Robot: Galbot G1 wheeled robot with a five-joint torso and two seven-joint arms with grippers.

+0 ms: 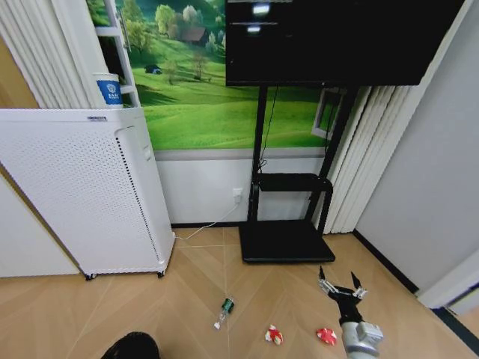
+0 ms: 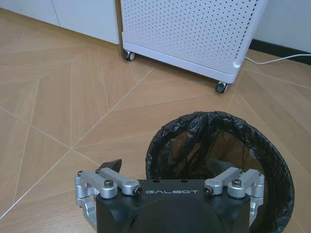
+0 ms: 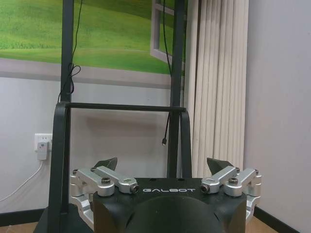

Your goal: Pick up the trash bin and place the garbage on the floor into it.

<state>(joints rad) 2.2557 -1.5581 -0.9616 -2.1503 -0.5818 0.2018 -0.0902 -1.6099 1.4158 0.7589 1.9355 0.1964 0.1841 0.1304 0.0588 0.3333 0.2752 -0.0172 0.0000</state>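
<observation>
Right gripper [image 1: 341,287] raised above herringbone floor [image 1: 187,299], fingers spread wide, empty. Left gripper [image 2: 171,171] at rim of trash bin [image 2: 221,160], fingers spread wide, empty. Bottle [image 1: 224,309], two red-white wrappers [image 1: 274,335] [image 1: 326,336] on floor near right gripper.
</observation>
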